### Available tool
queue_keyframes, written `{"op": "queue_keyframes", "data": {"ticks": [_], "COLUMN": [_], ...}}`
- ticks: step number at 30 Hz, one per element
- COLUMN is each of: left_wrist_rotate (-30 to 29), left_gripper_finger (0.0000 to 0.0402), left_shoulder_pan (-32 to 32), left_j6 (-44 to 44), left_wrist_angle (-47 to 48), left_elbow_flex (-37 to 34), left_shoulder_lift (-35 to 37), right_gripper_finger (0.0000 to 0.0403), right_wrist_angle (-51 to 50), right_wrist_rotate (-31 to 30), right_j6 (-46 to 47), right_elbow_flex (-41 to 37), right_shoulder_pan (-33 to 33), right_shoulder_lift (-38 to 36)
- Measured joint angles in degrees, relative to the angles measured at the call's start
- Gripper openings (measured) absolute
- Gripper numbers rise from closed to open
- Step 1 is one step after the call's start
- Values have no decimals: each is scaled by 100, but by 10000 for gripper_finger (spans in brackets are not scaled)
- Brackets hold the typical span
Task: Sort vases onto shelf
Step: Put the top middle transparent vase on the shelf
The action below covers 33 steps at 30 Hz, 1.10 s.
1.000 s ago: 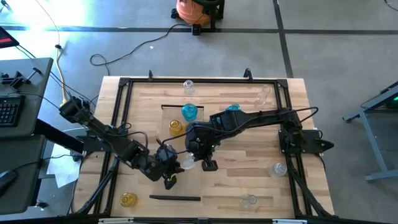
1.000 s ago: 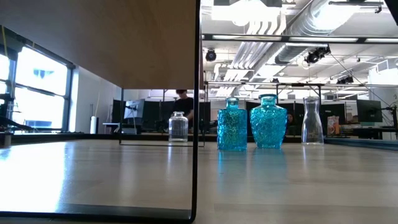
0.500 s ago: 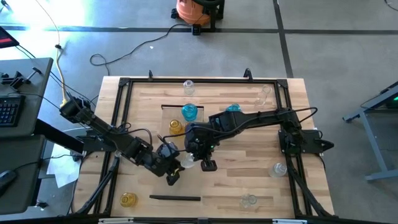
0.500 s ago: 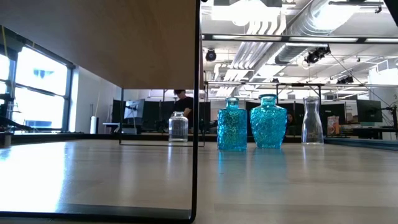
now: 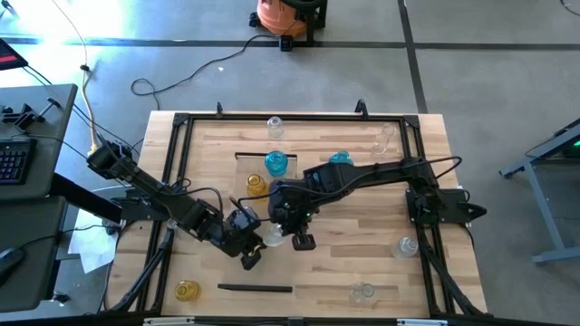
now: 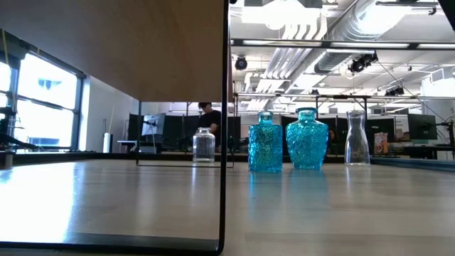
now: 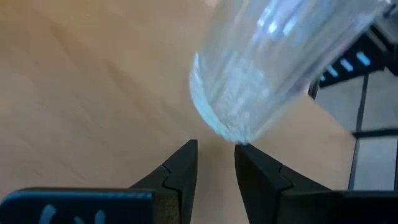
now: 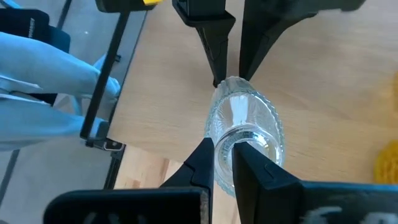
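Left arm shifted slightly, both pincers [image 8: 224, 155] on clear vase [image 8: 245, 127]

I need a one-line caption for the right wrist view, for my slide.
Right end effector shut on a clear vase's neck; left end effector meets its base.

Both hands [image 5: 268, 237] crowd mid-table; far blue vases [image 6: 287, 140] stand clear.

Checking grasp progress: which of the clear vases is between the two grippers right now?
The clear vase at mid-table, with the right gripper shut on its neck and the left gripper at its base. The other clear vases stand alone near the table's edges.
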State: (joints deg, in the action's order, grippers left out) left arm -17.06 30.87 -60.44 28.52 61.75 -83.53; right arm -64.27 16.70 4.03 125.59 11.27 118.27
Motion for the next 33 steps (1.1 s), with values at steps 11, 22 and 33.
{"op": "queue_keyframes", "data": {"ticks": [11, 22, 33], "left_wrist_rotate": [472, 36, -2], "left_gripper_finger": [97, 97, 97], "left_shoulder_pan": [212, 206, 33], "left_j6": [-91, 203, 458], "left_wrist_angle": [-148, -285, -224], "left_elbow_flex": [-4, -2, -4], "left_shoulder_lift": [243, 741, 667], "right_gripper_finger": [16, 16, 16], "right_wrist_angle": [153, 171, 175], "right_wrist_rotate": [115, 86, 88], "right_j6": [-35, -4, 2], "right_elbow_flex": [28, 12, 8], "right_shoulder_pan": [-2, -13, -13], "right_shoulder_lift": [174, 191, 193]}}
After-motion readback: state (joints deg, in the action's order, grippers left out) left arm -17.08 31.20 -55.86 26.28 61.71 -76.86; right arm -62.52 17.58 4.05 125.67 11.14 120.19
